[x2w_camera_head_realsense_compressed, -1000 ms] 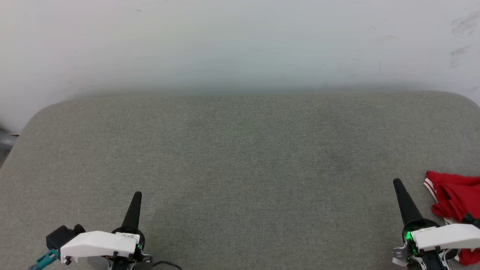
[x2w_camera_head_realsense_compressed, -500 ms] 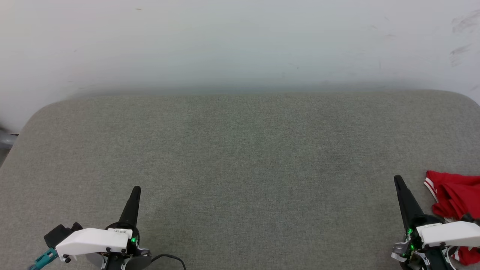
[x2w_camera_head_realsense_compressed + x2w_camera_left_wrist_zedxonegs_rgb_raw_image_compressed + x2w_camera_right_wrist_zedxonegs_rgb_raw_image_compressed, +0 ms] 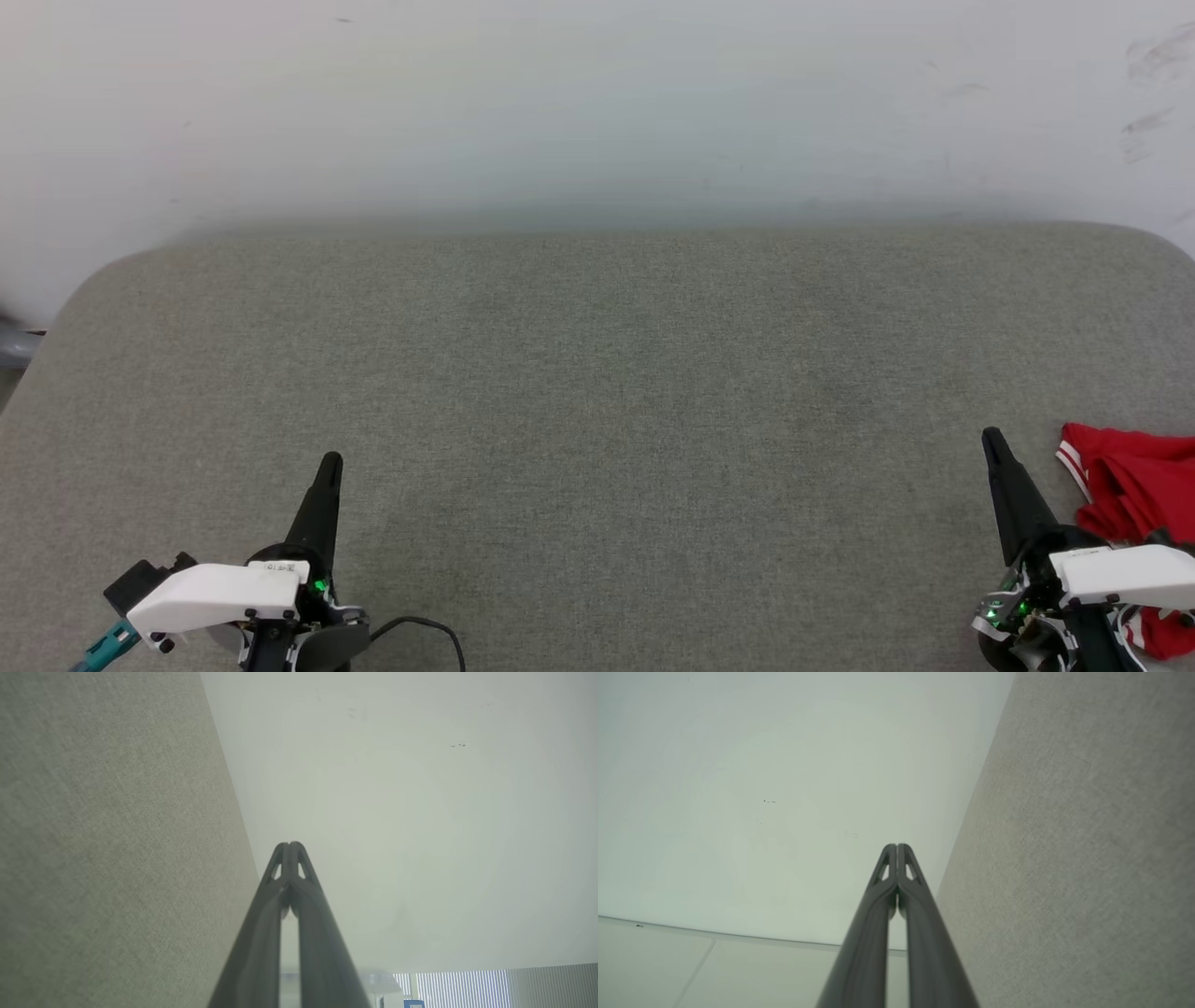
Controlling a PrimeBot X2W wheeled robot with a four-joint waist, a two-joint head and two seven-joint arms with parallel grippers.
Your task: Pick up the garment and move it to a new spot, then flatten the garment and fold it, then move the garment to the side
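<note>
The red shirt [image 3: 1134, 476] lies in a crumpled heap at the near right side of the big grey table [image 3: 597, 373]. It runs off the right edge of the head view, so only part of it can be seen. It is not flat and it is not folded. The right gripper [image 3: 990, 436] is just beside the shirt, a little to its left. Its two dark fingers are pressed tight together, with nothing between them. The white part of that arm hides a bit of the shirt, so I cannot tell if the arm touches the cloth. The left gripper [image 3: 331, 459] is far away from the shirt, over the near left side of the table. Its fingers are squeezed together too, and it holds nothing. Both point up toward the pale wall [image 3: 597, 112]. I think the job has hardly started. The shirt has not been picked up yet, and all the rest is left to do: carry it to a new spot, smooth it flat, fold it, and put it to the side. The wide middle of the table looks like a good place to spread it out.
</note>
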